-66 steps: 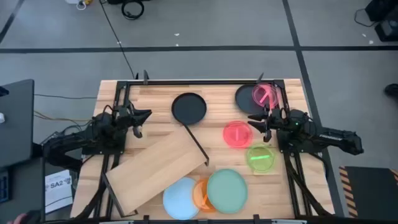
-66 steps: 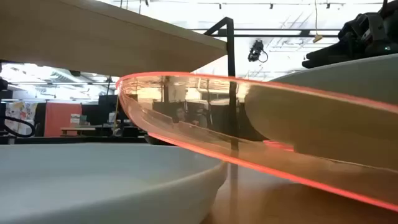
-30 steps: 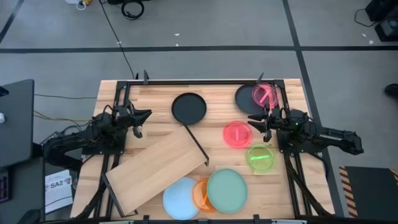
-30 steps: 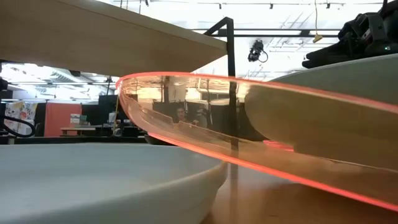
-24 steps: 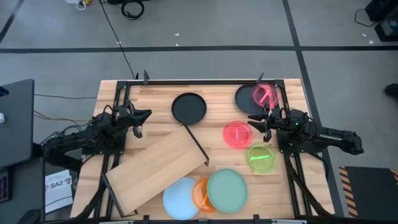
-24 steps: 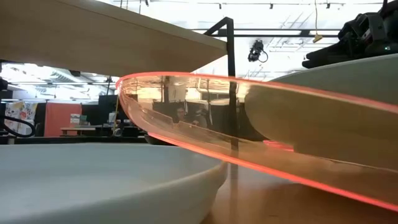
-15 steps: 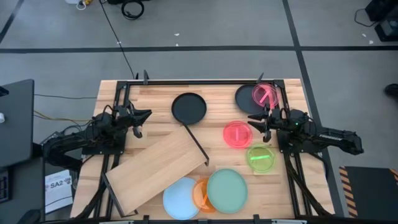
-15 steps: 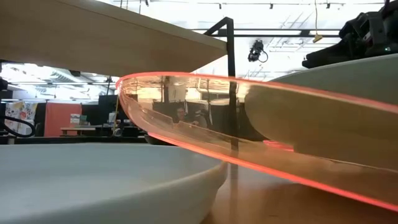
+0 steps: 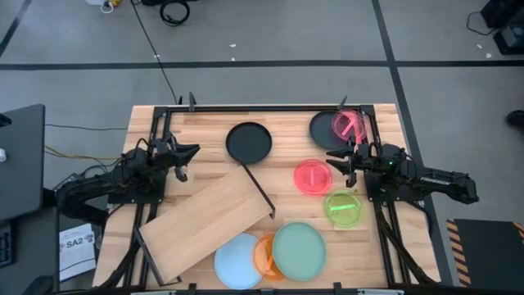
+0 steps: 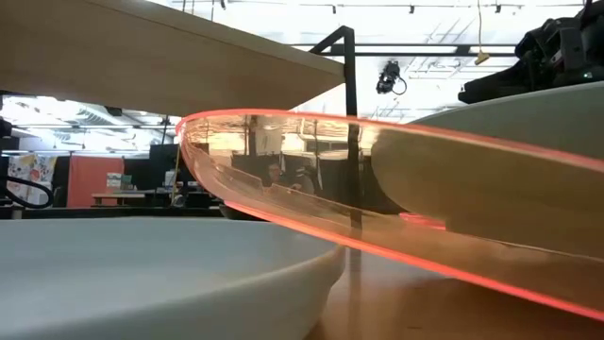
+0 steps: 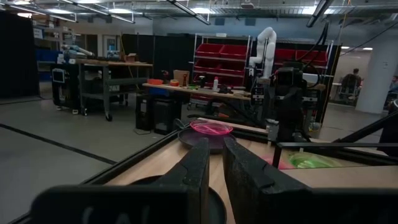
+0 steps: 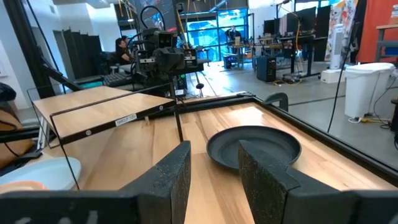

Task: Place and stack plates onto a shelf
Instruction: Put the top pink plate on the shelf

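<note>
The shelf [image 9: 209, 223], a pale board with a black bar frame [image 9: 259, 189] at its far right end, lies slanted on the table's near left. By the near edge the orange plate [image 9: 265, 256] lies tilted between the light-blue plate [image 9: 236, 260] and the mint-green plate [image 9: 299, 250]. A pink plate [image 9: 312, 176] and a neon-green plate [image 9: 342, 207] lie flat on the right. One black plate [image 9: 248, 142] lies far centre. Another black plate [image 9: 323, 129] bears a second pink plate [image 9: 350, 124]. My left gripper [image 9: 187, 157] is slightly open and empty at the left. My right gripper [image 9: 336, 161] is slightly open and empty beside the pink plate.
Black rails [image 9: 270, 107] run along the slatted table's far edge and sides. In the low view the orange plate's rim [image 10: 283, 121] fills the foreground, under the shelf board [image 10: 142, 57]. A person [image 12: 120, 46] shows in the room beyond the table. Bare wood lies between the shelf and the pink plate.
</note>
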Motion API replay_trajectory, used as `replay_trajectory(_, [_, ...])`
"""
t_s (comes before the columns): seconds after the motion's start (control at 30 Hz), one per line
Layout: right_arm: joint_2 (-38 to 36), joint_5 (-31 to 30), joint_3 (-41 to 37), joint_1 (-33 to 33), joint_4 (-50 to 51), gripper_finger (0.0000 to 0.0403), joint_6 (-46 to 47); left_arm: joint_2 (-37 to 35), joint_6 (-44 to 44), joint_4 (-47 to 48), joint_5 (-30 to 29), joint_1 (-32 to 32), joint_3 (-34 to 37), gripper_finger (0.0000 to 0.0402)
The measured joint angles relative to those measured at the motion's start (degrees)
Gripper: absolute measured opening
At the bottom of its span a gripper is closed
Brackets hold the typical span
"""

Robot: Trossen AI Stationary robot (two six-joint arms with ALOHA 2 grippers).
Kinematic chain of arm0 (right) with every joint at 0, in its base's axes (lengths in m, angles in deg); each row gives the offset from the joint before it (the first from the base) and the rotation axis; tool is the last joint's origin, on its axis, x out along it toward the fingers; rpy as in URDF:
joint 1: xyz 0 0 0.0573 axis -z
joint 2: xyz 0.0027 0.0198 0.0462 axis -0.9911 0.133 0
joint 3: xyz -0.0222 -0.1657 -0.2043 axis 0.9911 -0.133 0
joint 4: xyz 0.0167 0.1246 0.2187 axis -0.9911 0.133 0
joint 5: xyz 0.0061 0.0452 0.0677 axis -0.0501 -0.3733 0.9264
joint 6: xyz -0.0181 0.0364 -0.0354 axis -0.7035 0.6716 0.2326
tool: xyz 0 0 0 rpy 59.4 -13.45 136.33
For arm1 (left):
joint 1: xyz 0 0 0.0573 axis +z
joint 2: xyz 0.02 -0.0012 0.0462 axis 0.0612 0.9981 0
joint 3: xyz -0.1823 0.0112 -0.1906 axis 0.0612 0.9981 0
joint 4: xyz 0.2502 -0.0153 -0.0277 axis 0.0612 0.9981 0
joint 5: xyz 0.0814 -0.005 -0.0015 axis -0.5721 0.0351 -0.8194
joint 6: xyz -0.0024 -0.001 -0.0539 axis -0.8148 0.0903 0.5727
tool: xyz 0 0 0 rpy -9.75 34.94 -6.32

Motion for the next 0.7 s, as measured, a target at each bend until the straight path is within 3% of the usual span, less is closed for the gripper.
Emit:
replay_trajectory(0.13, [0.00,-2.52,0.00,-0.02,-0.01,0.0139,0.60,0.00,-0.04,0.00,0.01,0.00,0.00,0.0050])
replay_trajectory(0.3, [-0.02,-11.73,0.02,-0.02,-1.80,0.0139,6.18,0.00,-0.04,0.00,0.01,-0.01,0.01,0.0050])
replay_trajectory(0.47, [-0.02,-15.54,0.02,-0.02,-4.02,0.0146,8.50,0.00,-0.02,0.00,0.01,0.00,0.00,0.0050])
replay_trajectory(0.7, [0.02,-28.39,0.02,0.02,-10.36,0.0180,13.39,0.00,-0.11,0.02,-0.01,0.00,0.02,0.0050])
